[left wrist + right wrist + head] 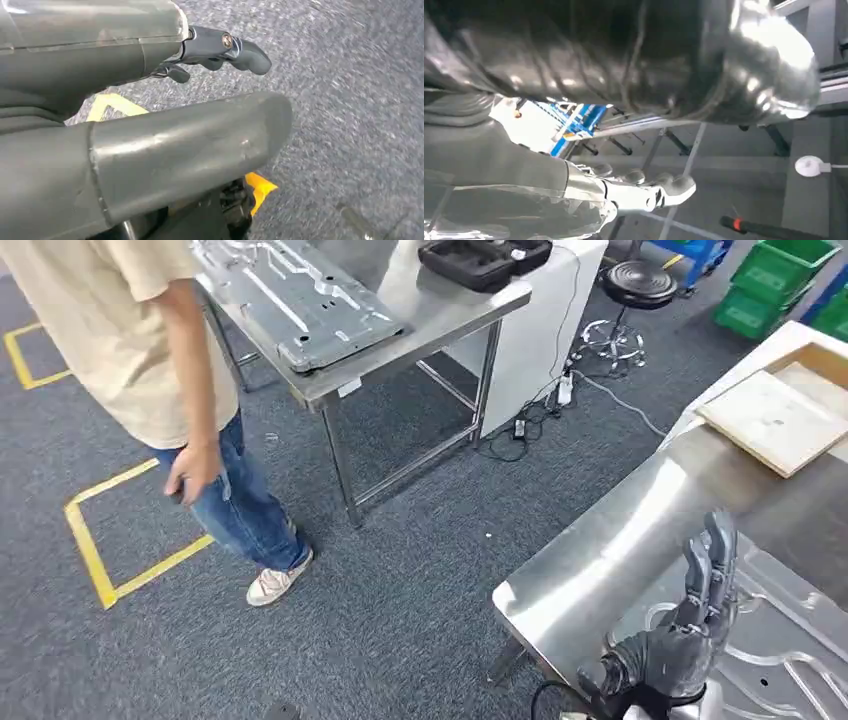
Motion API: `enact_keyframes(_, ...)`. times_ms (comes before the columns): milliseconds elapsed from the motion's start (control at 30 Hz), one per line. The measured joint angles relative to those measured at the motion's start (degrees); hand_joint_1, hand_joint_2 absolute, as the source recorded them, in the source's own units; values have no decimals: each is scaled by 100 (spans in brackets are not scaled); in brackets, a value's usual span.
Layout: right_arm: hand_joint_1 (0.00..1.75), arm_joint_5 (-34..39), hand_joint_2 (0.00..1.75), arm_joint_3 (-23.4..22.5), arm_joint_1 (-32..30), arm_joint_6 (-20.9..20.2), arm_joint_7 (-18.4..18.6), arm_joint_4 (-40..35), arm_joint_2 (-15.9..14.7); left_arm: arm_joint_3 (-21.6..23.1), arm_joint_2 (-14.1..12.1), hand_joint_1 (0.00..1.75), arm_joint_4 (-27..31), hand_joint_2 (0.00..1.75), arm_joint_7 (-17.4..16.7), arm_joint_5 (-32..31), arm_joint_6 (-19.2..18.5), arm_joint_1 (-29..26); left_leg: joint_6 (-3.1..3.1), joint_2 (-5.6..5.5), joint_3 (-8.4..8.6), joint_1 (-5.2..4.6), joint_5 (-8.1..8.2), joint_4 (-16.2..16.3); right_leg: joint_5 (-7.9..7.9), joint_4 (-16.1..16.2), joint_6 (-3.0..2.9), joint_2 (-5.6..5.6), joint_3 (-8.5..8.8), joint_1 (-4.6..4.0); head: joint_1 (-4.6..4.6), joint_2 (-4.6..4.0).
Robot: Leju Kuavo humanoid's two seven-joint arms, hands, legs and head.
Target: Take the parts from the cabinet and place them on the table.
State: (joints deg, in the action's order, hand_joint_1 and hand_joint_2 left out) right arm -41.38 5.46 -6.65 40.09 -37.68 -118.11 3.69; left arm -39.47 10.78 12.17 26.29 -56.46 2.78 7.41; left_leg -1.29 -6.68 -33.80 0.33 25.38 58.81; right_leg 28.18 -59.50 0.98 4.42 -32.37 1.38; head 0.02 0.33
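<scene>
Two stamped metal panels are in your view: one (790, 660) lies on the steel table (600, 560) under the robot's right hand (690, 635), the other (290, 295) on the far table (450, 315); judge them stiff, heavyish, slick and sharp-edged, best taken at a long edge or cut-out; the right hand's fingers stand upright clear of the panel, gripping nothing; the left hand (215, 50) hangs over carpet, fingers open and nearly straight, holding nothing; a person (130, 350) stands near.
</scene>
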Motion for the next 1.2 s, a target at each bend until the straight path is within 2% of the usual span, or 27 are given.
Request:
enact_keyframes(67, 0, 0, 0, -2, 4, -2, 0, 2, -4, -7, -2, 0, -2, 0, -4, -4, 2, -18, 68, -105, -12, 25, -22, -31, 1, -4, -40, -79, 11, -41, 0, 0)
enact_keyframes(100, 0, 0, 0, -2, 7, -2, 0, 2, -11, -13, -7, 0, -2, 0, -4, -4, 2, -23, 107, -171, -40, 29, -22, -29, -30, 47, -94, -152, 45, 17, 0, 0)
enact_keyframes(167, 0, -4, 0, -2, 22, -2, 0, 2, -11, -13, -13, 0, -2, 0, -4, -11, 2, -31, 149, 357, -192, 2, 214, 341, -49, 95, -138, -315, 77, 6, -15, 0)
enact_keyframes(200, 0, -7, 0, -4, 22, -2, 0, 2, -11, -13, -13, 0, -2, 0, -6, -15, 2, -11, 166, 491, -395, 21, 426, 731, -32, 92, -168, -400, 77, -4, -15, 0)
enact_keyframes(267, 0, -7, 0, -4, 17, -2, 4, 2, -13, -13, -13, 0, -2, 0, -7, -24, 2, -3, 193, 588, -790, 37, 758, 1525, -14, 86, -198, -596, 78, -24, -15, 0)
enact_keyframes(300, 0, -9, 0, -4, 18, -2, 4, 2, -13, -13, -13, 0, -2, 0, -7, -24, 2, -15, 204, 604, -861, 39, 763, 1678, -8, 84, -200, -683, 79, -27, -15, 0)
enact_keyframes(333, 0, -9, 0, -4, 19, -2, 4, 2, -13, -13, -13, 0, -2, 0, -7, -24, 0, -29, 208, 625, -799, 42, 637, 1559, -1, 83, -198, -759, 84, -27, -15, 0)
enact_keyframes(367, 0, -9, 0, -4, 21, -2, 4, 2, -13, -13, -13, 0, -2, 0, -7, -24, 0, -41, 203, 649, -615, 45, 424, 1232, 8, 82, -188, -831, 96, -26, -17, 0)
enact_keyframes(400, 0, -15, 0, -4, 25, -2, 4, 2, -13, -13, -13, 0, -2, 0, -7, -24, 0, -45, 182, 718, -330, 40, 176, 726, 22, 83, -176, -902, 118, -25, -17, 0)
enact_keyframes(433, 0, -15, 0, -4, 27, -2, 4, 2, -13, -13, -15, 0, 0, 0, -7, -22, 4, -40, 137, 954, -15, 26, -23, 190, 40, 83, -151, -968, 151, -35, -17, 0)
enact_keyframes(467, 0, -15, 0, -4, 27, -2, 4, 2, -13, -13, -17, 0, 0, 0, -7, -22, 4, -22, 93, 1261, 53, -45, 102, 10, 50, 92, -134, -1027, 164, -50, -17, 0)
enact_keyframes(500, 0, -15, 0, -4, 32, -2, 4, 2, -13, -13, -22, 0, 0, 0, -4, -22, 7, -9, 53, 1169, 59, -61, 60, -26, 72, 74, -90, -1083, 161, -93, -15, 0)
enact_keyframes(600, 0, -7, 0, -4, 34, -2, -7, 2, -13, -17, -35, 0, 0, 0, -4, -15, 7, -33, -22, 941, 35, -65, 45, -68, 87, 123, -12, -1280, 244, -104, -15, 0)
enact_keyframes(633, 0, 0, 0, -4, 46, -2, -9, 2, -13, -20, -35, 0, -2, 0, -2, -15, 11, -56, -64, 872, 113, 5, -1, -135, 140, 90, 39, -1141, 257, -65, -13, 0)
enact_keyframes(667, 0, 2, 0, -4, 49, -2, -9, 0, -13, -20, -35, 0, -2, 0, 0, -15, 11, -56, -88, 805, 115, 5, -12, -157, 268, -80, 61, -784, 197, -51, -11, 0)
enact_keyframes(700, 0, 7, 0, -4, 36, 0, -13, 0, -13, -22, -35, 0, -2, 0, 0, -15, 11, -37, -130, 753, 99, 4, -32, -156, 505, -477, 62, -580, -6, -48, -9, 0)
enact_keyframes(767, 0, 15, 0, -4, 16, 0, -13, 4, -13, -22, -35, 0, -2, 0, 2, -15, 7, -23, -147, 603, 80, -6, -34, -152, 868, -1349, 83, -466, -466, -48, -9, 0)
enact_keyframes(800, 0, 17, 0, -4, 17, 0, -13, 4, -13, -22, -35, 0, -2, 0, 2, -15, 7, -29, -147, 527, 80, -8, -34, -145, 880, -1578, 91, -456, -606, -48, -11, 0)
enact_keyframes(833, 0, 20, 0, -4, 18, 0, -13, 4, -13, -24, -37, 0, -2, 0, 2, -15, 7, -43, -146, 436, 85, -7, -33, -135, 740, -1531, 94, -454, -619, -47, -9, 0)
enact_keyframes(900, 0, 20, 0, -4, 30, 0, -13, 7, -15, -24, -35, 0, -2, 0, -2, -13, 7, -45, -120, 266, 93, 1, -16, -97, 198, -787, 81, -419, -318, -28, -9, 0)
enact_keyframes(933, 0, 20, 0, -4, 44, 0, -11, 7, -15, -26, -33, 0, 0, 0, -2, -13, 7, -42, -95, 189, 91, 2, 1, -64, -68, -291, 72, -240, -103, -1, -9, 0)
enact_keyframes(967, 0, 20, 0, -4, 59, 0, -11, 9, -15, -26, -33, 0, -2, 0, -2, -13, 7, -43, -73, 142, 50, 10, 14, -41, -23, -83, 41, 96, -8, 20, -9, 0)
enact_keyframes(1000, 0, 13, 0, -4, 55, 0, -4, 11, -15, -26, -33, 0, -2, 0, -2, -13, 4, -19, -34, 67, 5, -21, 30, 32, -8, 34, 33, 152, -15, 29, -11, 0)
enact_keyframes(1100, 0, 7, 0, -4, 87, -2, 4, 17, -22, -31, -35, 0, -2, 0, -2, -11, 7, -44, 88, -127, -48, 27, -24, -36, -15, 15, -44, -38, -2, -30, -9, 0)
enact_keyframes(1133, 0, 2, 0, -4, 104, -2, 4, 20, -20, -35, -44, 0, -2, 0, -4, -11, 9, -51, 102, -78, -50, 33, 1, 7, -49, 79, -99, -138, 35, 43, -13, 0)
enact_keyframes(1167, 0, 0, 0, -4, 112, -4, 4, 20, -20, -35, -42, 0, -2, 0, -4, -11, 9, -56, 135, 276, -106, -3, 90, 142, -50, 107, -126, -212, 70, 28, -19, 0)
enact_keyframes(1200, 0, 0, 0, -4, 111, -2, 4, 20, -20, -35, -42, 0, -2, 0, -2, -9, 9, -40, 167, 472, -263, 8, 284, 441, -41, 109, -168, -294, 82, 19, -42, 0)
